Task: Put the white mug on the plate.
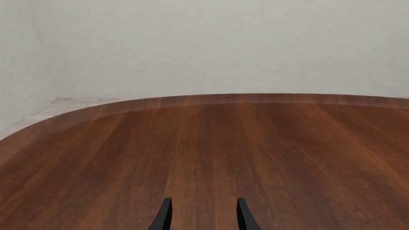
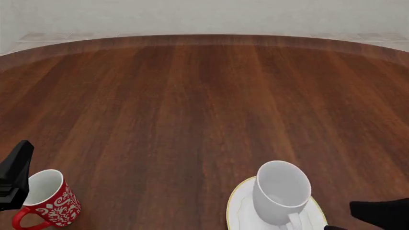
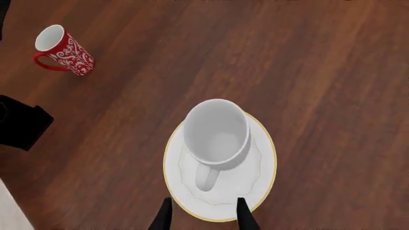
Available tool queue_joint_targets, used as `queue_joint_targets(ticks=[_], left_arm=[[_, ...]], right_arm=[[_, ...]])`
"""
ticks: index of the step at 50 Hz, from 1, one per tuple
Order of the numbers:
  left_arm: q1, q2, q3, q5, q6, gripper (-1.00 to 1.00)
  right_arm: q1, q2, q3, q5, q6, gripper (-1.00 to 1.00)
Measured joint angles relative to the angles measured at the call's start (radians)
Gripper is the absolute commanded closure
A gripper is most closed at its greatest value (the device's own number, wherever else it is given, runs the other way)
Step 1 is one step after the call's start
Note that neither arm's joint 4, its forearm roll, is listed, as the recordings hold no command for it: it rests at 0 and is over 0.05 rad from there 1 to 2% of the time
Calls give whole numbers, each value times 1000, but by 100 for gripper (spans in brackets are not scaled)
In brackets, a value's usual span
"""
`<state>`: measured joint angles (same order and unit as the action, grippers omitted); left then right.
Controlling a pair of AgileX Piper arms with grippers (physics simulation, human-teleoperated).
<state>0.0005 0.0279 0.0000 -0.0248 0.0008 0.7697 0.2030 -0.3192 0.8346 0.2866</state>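
The white mug stands upright on the plate, handle pointing toward my right gripper. That gripper is open and empty, held above the plate's near edge and apart from the mug. In the front view the white mug and plate sit at the table's near right, with the right arm beside them. My left gripper is open and empty over bare wood; neither mug nor plate shows in its view.
A red mug with a white floral pattern stands upright at the near left, right beside the left arm's black body. It also shows in the right wrist view. The brown wooden table curves away at the far edge.
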Motion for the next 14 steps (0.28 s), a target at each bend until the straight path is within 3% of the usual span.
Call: queue_joint_targets(ticks=[14], left_arm=[[0,0,0,0,0,-100]], right_arm=[[-2,-14,-10,18,-4,-100]])
